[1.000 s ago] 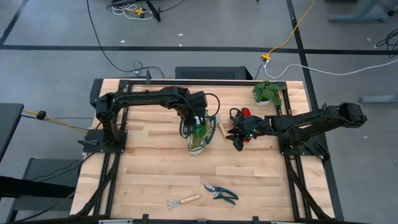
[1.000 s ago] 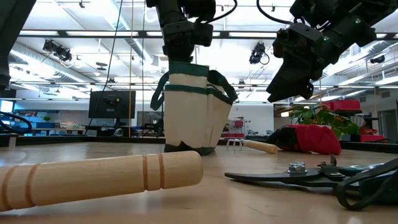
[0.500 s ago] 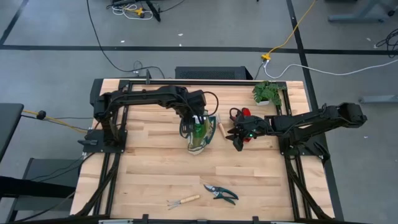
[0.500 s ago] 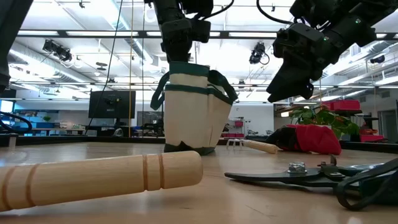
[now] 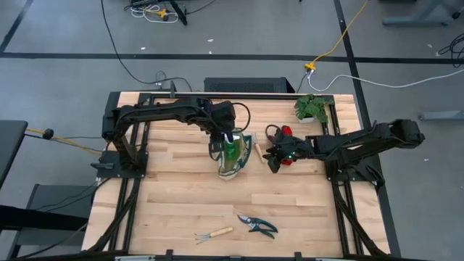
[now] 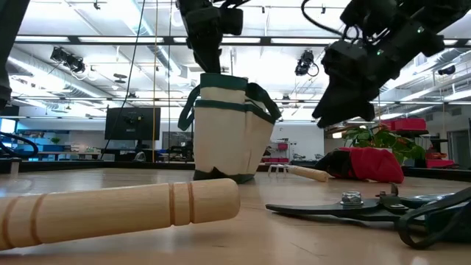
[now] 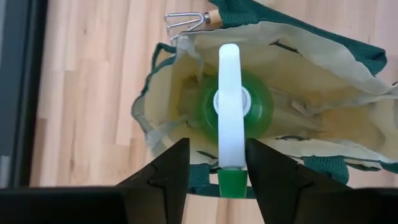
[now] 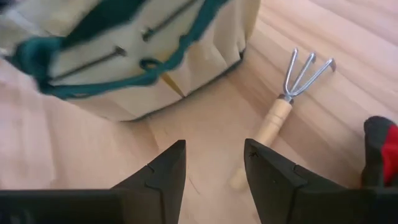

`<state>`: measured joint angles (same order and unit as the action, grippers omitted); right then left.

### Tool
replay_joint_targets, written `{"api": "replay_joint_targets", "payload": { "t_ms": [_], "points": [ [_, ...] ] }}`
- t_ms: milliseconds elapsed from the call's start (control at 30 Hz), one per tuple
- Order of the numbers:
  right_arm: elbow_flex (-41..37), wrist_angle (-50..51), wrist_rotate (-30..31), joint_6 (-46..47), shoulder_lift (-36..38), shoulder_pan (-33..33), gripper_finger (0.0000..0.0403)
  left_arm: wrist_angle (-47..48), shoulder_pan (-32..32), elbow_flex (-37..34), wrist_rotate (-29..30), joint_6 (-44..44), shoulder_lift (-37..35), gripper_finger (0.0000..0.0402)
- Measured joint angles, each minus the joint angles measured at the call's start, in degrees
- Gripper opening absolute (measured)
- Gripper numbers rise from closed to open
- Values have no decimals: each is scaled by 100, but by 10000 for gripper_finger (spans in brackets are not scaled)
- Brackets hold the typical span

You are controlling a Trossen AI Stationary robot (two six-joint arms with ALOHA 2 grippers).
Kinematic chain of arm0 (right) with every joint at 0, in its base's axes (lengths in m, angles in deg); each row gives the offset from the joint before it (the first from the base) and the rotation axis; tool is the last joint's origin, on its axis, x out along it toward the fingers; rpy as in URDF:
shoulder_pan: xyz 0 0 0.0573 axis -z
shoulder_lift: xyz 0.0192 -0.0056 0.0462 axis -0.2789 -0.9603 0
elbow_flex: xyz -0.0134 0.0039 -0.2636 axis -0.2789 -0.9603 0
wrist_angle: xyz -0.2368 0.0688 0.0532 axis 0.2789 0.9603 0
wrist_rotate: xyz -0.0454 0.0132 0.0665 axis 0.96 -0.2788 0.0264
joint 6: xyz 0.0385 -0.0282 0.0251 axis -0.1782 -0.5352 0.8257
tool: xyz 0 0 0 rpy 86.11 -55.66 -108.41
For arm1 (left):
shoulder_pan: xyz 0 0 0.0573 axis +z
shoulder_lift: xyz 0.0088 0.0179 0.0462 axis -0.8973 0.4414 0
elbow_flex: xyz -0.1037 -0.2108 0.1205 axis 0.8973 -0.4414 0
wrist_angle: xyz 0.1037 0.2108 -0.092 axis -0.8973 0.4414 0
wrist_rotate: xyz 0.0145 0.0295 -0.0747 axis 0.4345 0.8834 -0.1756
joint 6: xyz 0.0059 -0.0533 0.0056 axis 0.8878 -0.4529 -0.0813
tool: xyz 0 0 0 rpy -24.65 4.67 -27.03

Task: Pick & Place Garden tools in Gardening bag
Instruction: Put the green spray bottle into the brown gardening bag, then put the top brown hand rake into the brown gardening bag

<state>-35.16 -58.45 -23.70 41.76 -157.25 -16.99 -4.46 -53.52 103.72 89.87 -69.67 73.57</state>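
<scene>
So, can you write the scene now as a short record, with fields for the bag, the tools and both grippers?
bag: gardening bag upright, mid-table
in bag: spray bottle
on table beside bag: hand rake, gloves
near front edge: second hand rake, pruning shears
left gripper: open, empty, above the bag's mouth
right gripper: open, empty, above the table between bag and gloves

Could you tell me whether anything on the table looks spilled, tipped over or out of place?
Nothing stands out. The gardening bag stands upright with the spray bottle upright inside it. One hand rake lies flat beside the bag; the pruning shears and the second rake lie flat near the table's front edge.
</scene>
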Motion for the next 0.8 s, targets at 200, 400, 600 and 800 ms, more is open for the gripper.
{"api": "replay_joint_targets", "payload": {
  "t_ms": [200, 400, 600, 800],
  "points": [
    [-2, -345, 84, 53, -757, 135, 165, -102, 4, 7, 97, 2, -165, 163],
    [0, -711, 94, -31, -1312, 432, 165, -153, 4, 7, 99, -9, -275, 163],
    [88, -970, -66, -33, -1728, 619, 165, -164, 4, 7, 383, -9, -330, 163],
    [751, -422, 95, -356, -2177, 645, 165, -141, 4, 7, 482, -21, -363, 163]
  ]
}}
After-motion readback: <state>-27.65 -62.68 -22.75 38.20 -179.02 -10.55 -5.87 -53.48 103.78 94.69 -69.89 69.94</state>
